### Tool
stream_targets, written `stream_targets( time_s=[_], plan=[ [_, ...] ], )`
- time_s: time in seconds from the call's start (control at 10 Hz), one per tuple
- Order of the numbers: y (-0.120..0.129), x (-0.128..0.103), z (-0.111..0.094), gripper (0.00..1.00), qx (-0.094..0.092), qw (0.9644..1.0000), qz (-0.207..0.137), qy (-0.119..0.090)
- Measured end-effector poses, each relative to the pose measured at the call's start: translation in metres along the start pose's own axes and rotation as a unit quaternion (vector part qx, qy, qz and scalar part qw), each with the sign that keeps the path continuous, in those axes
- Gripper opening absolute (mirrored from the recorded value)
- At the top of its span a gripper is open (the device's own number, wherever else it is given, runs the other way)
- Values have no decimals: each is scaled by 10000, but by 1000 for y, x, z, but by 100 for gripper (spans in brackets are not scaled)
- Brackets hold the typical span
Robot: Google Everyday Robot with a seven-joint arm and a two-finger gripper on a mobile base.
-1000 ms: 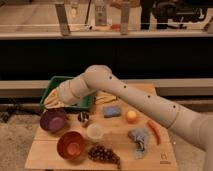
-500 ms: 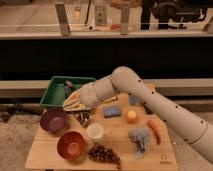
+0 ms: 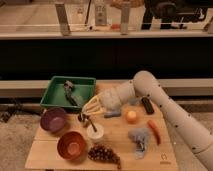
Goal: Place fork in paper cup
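Gripper (image 3: 90, 106) hovers high above the paper cup (image 3: 96, 133), beside the green tray (image 3: 83, 87) | jaws shut, holding a thin utensil | fork (image 3: 90, 123) leans in the cup

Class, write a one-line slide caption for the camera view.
Gripper beside the green tray, high above the white paper cup, where a dark fork appears to lean.

Dim warm light falls on the tool (image 3: 91, 107) beside the green bin (image 3: 49, 95).
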Motion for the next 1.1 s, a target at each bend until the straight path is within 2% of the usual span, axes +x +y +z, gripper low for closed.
stream_targets(
  time_s=[0.3, 0.7, 1.1],
  plan=[
    [2, 19, -5, 0, 19, 9999, -31, -105],
    [15, 72, -20, 0, 117, 9997, -130, -167],
    [-7, 98, -9, 0, -36, 9997, -89, -228]
  ],
)
